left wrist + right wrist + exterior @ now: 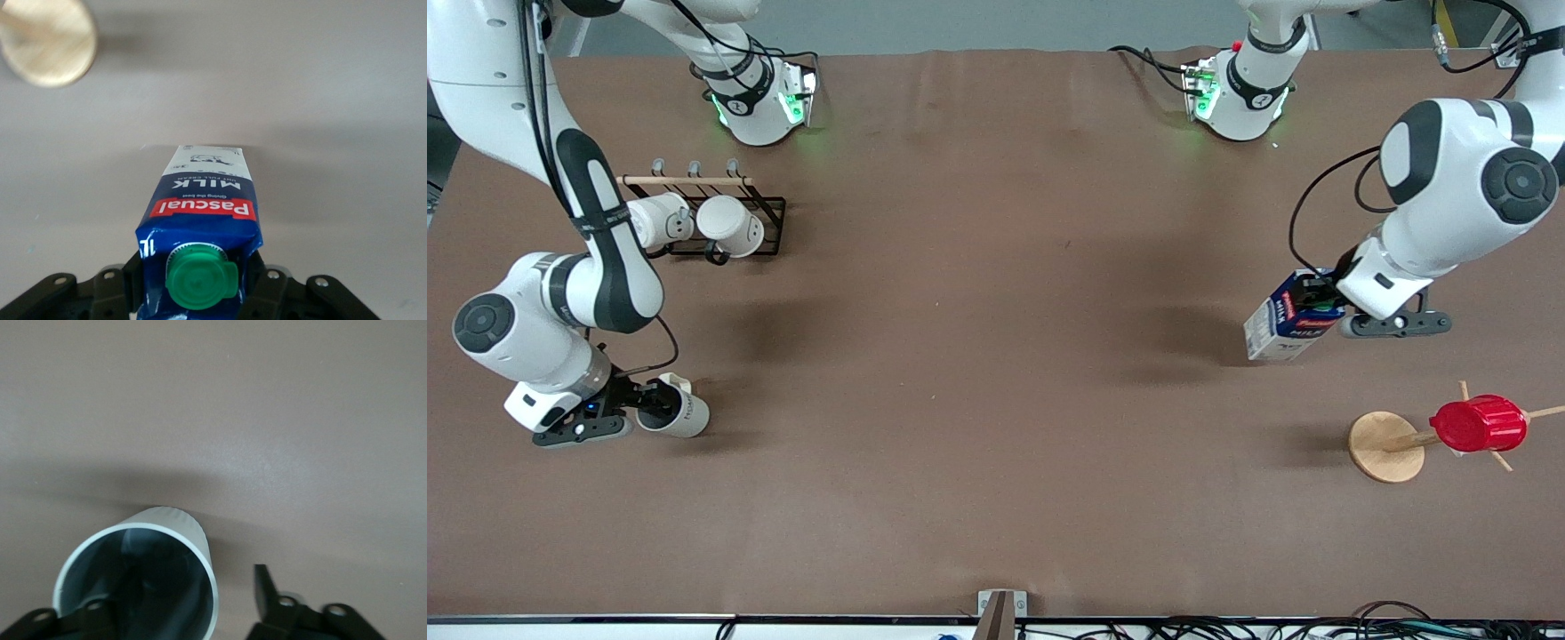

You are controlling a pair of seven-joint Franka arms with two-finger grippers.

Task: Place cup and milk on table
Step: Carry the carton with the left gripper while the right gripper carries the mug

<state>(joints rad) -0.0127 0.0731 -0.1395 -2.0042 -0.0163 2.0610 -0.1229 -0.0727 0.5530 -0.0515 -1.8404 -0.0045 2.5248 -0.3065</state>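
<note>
The cream-beige cup (679, 412) stands on the brown table (996, 373) near the right arm's end. My right gripper (640, 404) is at its mouth. In the right wrist view the cup's rim (170, 520) and grey inside fill the lower part. One finger is inside the cup and the other finger (265, 590) is outside, apart from the wall, so the right gripper (183, 590) is open. My left gripper (1325, 304) is shut on the top of the blue milk carton (1285, 322) near the left arm's end. The carton (203, 200) shows its green cap between the fingers of the left gripper (197, 270). Its white base is above the table.
A black rack (769, 227) with two white mugs stands farther from the front camera than the cup. A wooden peg stand (1385, 446) holding a red ribbed cup (1478, 424) stands nearer the front camera than the milk. Its round base shows in the left wrist view (47, 43).
</note>
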